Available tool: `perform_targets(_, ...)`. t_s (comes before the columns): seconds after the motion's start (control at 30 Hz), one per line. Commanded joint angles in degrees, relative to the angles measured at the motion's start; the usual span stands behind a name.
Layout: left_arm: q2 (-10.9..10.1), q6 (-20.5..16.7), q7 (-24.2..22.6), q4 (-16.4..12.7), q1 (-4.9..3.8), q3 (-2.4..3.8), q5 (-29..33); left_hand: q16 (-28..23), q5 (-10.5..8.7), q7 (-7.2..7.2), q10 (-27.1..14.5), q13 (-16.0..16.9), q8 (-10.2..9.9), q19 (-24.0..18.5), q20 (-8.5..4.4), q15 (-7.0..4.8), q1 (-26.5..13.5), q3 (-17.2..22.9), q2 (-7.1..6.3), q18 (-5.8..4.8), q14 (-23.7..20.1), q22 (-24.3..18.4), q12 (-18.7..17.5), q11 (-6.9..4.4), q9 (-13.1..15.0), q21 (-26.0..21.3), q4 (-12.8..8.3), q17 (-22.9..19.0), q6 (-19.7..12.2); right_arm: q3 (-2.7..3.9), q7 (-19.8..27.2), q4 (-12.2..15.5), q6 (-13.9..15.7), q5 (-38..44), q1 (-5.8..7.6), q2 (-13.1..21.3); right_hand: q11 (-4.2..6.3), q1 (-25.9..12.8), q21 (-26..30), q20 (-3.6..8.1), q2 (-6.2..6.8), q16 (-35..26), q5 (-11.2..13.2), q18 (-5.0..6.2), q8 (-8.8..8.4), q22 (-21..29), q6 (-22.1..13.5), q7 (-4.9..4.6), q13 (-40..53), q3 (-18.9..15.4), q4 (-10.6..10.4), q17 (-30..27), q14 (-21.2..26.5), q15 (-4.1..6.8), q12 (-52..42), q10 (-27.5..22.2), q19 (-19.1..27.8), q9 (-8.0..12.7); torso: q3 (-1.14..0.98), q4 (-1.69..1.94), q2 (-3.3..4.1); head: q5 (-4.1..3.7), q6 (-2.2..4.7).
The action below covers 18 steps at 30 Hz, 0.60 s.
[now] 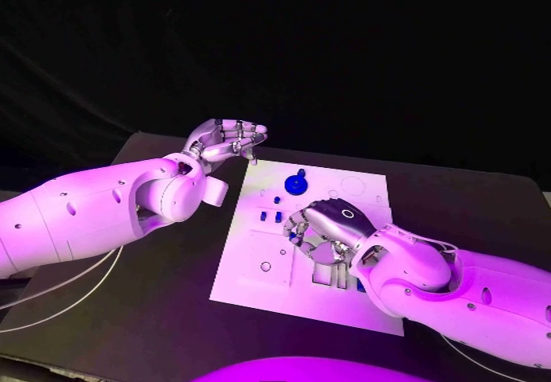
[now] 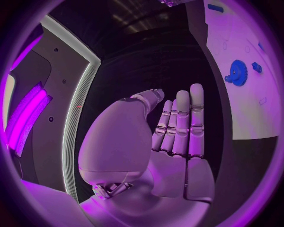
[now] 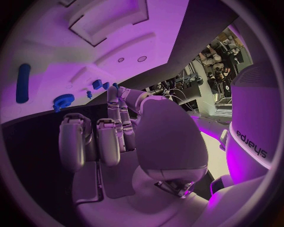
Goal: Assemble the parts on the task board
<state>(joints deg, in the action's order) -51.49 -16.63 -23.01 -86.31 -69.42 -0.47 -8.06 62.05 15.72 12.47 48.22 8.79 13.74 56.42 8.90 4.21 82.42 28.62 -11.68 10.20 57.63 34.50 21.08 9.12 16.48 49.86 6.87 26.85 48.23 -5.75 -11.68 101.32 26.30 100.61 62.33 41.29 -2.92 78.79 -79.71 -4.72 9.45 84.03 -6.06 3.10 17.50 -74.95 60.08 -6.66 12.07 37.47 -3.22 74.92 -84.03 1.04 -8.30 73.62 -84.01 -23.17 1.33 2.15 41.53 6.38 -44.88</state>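
Note:
The white task board (image 1: 345, 306) lies in the middle of the black table. On its far part lies a blue gear (image 1: 296, 185) (image 2: 238, 72) (image 3: 62, 100), with three small blue parts (image 1: 270, 215) nearer. My right hand (image 1: 327, 231) hangs well above the board's middle, fingers curled down. In the right wrist view its thumb and a finger meet on a small blue part (image 3: 115, 86). My left hand (image 1: 230, 139) is raised off the board's far left corner. Its fingers (image 2: 183, 123) lie close together with the thumb beside them. They hold nothing.
A long blue bar (image 3: 22, 82) (image 2: 216, 7) lies on the board. Rectangular slots (image 1: 330, 274) sit under my right wrist. White cables (image 1: 69, 294) trail over the table's near left. Bare black table (image 1: 138, 318) surrounds the board.

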Motion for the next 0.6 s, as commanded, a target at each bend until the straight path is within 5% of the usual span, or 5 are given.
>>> perform_targets(0.03, 0.25, 0.9, -0.07, -0.06, -0.03, 0.03, 0.12, -0.34, 0.24, 0.25, -0.46, -0.08, 0.34, -0.33, 0.09, 0.08, 0.16, -0.04, -0.33, 0.34, -0.47, -0.07, 0.38, 0.0, -0.08, -0.23, -0.32, -0.1, -0.43, -0.03, 1.95, -1.05, 0.61, -1.57, -1.0, -0.9, 0.09, -0.61, 0.28, 0.21, 0.15, -0.15, -0.27, -0.71, 0.17, -9.54, 0.12, -0.31, -0.1, 0.06, 0.36, 0.57, -3.06, 0.41, 0.24, -0.2, -1.5, -0.14, 0.02, 0.09, -0.01, 1.47, -0.71)
perform_targets(0.27, 0.38, 1.02, 0.01, -0.01, -0.03, 0.03, 0.12, -0.35, 0.23, 0.26, -0.54, -0.08, 0.34, -0.35, 0.1, 0.09, 0.13, -0.05, -0.34, 0.34, -0.51, -0.07, 0.4, 0.01, -0.09, -0.24, -0.34, -0.12, -0.46, -0.07, 2.62, -2.55, 0.9, -2.02, -2.49, -2.35, 0.08, -0.63, 0.31, 0.21, 0.12, -0.17, -0.36, -0.71, 0.16, -9.53, 0.06, -0.34, -0.1, 0.09, 0.43, 0.54, -3.05, 0.4, 0.31, -0.22, -1.49, -0.17, 0.04, 0.04, -0.03, 2.96, -1.21)
perform_targets(0.6, 0.54, 1.09, 0.06, 0.1, -0.03, 0.02, 0.11, -0.37, 0.23, 0.27, -0.62, -0.09, 0.35, -0.39, 0.12, 0.11, 0.11, -0.04, -0.34, 0.34, -0.54, -0.07, 0.43, 0.02, -0.1, -0.26, -0.37, -0.15, -0.48, -0.14, 3.17, -4.21, 0.84, -2.62, -3.89, -3.52, 0.06, -0.67, 0.42, 0.21, 0.1, -0.19, -0.44, -0.68, 0.15, -9.48, 0.0, -0.36, -0.11, 0.11, 0.51, 0.48, -3.04, 0.39, 0.38, -0.23, -1.44, -0.2, 0.12, 0.0, -0.06, 3.74, -1.47)
